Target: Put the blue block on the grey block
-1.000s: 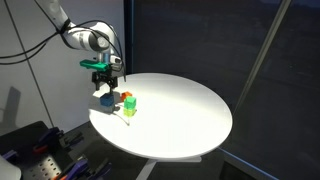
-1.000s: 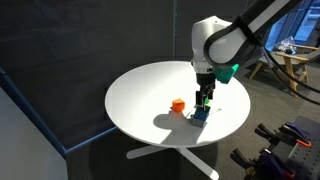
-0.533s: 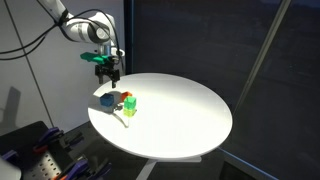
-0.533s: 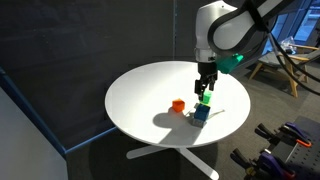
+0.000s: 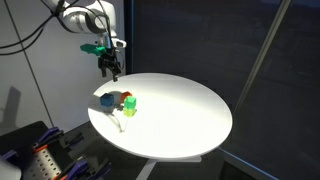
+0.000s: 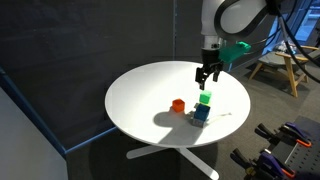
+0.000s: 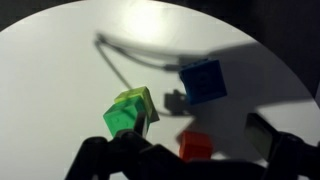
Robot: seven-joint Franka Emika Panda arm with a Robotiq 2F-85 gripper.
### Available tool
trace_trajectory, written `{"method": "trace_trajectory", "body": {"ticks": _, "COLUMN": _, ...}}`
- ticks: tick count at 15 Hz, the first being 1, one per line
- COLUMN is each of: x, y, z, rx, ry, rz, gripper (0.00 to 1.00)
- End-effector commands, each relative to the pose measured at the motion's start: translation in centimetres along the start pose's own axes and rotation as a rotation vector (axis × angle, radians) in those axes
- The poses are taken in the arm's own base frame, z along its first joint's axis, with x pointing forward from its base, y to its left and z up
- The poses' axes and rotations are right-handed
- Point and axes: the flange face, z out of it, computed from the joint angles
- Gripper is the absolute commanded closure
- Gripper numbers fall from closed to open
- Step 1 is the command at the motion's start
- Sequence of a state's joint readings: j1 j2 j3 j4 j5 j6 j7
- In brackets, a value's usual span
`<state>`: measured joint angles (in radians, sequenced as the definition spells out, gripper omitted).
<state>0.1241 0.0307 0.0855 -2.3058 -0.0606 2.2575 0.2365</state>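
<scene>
1. Claw (image 6: 208, 75) hangs high above the desk (image 6: 140, 90), jaws wide apart, holding nothing.
2. Blue block (image 7: 203, 80) apparently sits on the grey block (image 5: 106, 104), near the desk's left edge.
3. Risk: an off-centre stack could topple, and a descending claw could clip it.

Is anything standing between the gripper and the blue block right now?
Nothing visible. The gripper hangs above the table, jaws open, with clear air down to the blue block. The green block and orange block sit beside it, not over it.
</scene>
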Motion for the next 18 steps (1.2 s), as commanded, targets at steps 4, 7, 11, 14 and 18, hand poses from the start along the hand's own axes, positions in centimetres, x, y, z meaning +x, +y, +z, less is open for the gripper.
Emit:
{"method": "trace_trajectory", "body": {"ticks": 4, "x": -1.5, "y": 1.5, "z": -3.4, "rx": 0.004, "ry": 0.008, "rz": 0.069, "gripper": 0.0}}
{"method": "trace_trajectory", "body": {"ticks": 7, "x": -2.2, "y": 2.3, "z": -4.7, "rx": 0.004, "ry": 0.011, "rz": 0.081, "gripper": 0.0}}
{"method": "trace_trajectory", "body": {"ticks": 11, "x": -3.2, "y": 3.4, "z": -6.7, "rx": 0.015, "ry": 0.027, "rz": 0.104, "gripper": 0.0}}
{"method": "trace_trajectory", "body": {"ticks": 14, "x": -4.2, "y": 4.2, "z": -8.0, "rx": 0.034, "ry": 0.049, "rz": 0.124, "gripper": 0.0}}
{"method": "trace_trajectory", "body": {"ticks": 18, "x": -5.5, "y": 5.2, "z": -9.6, "rx": 0.085, "ry": 0.084, "rz": 0.151, "gripper": 0.0}}
